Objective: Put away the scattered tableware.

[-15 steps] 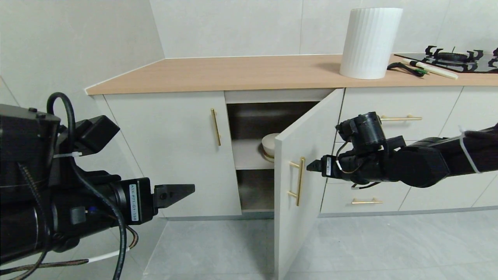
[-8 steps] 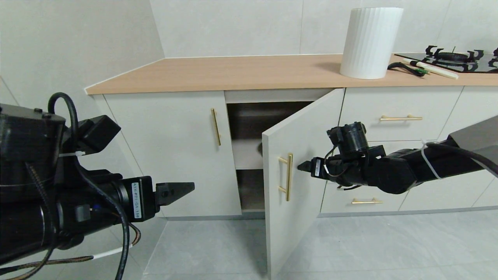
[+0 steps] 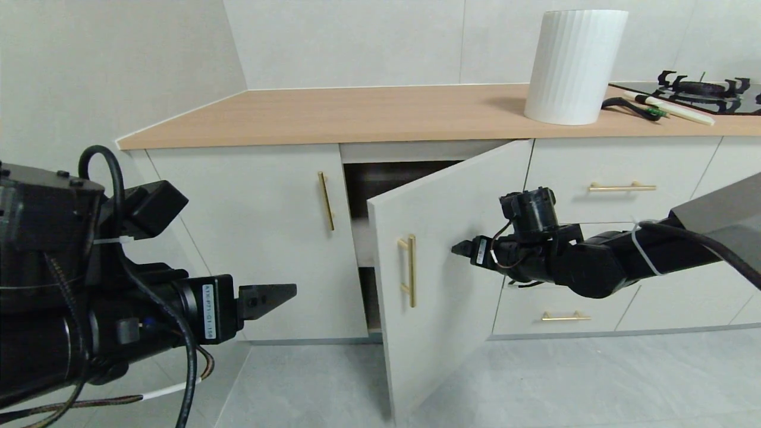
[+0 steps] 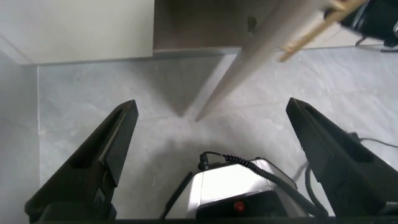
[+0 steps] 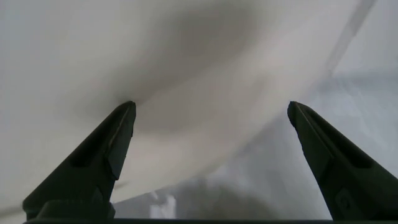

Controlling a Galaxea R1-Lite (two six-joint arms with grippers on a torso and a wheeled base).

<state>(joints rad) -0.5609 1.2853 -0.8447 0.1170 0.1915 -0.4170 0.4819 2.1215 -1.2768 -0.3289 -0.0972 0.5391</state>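
The white cabinet door [image 3: 452, 238] with a gold handle [image 3: 408, 270] stands ajar under the wooden countertop [image 3: 357, 113]. A narrow dark gap [image 3: 380, 172] of the cabinet's inside shows beside it. My right gripper [image 3: 461, 248] is open, its tips at the door's outer face to the right of the handle. In the right wrist view the right gripper [image 5: 211, 106] has the pale door panel [image 5: 186, 68] close in front of it. My left gripper [image 3: 267, 295] hangs open low at the left, holding nothing; in the left wrist view the left gripper [image 4: 211, 107] is above the floor, the door's lower edge [image 4: 261, 56] beyond it.
A tall white ribbed cylinder [image 3: 575, 65] stands on the countertop, with utensils [image 3: 666, 107] and a stove [image 3: 701, 89] to its right. Drawers with gold handles [image 3: 621, 187] sit right of the door, a closed door [image 3: 255, 238] left of it. Grey tiled floor [image 3: 535, 380] lies below.
The right gripper has moved left with the door, which has swung much further shut. The bowl on the shelf is now hidden behind it. The left arm has moved a little.
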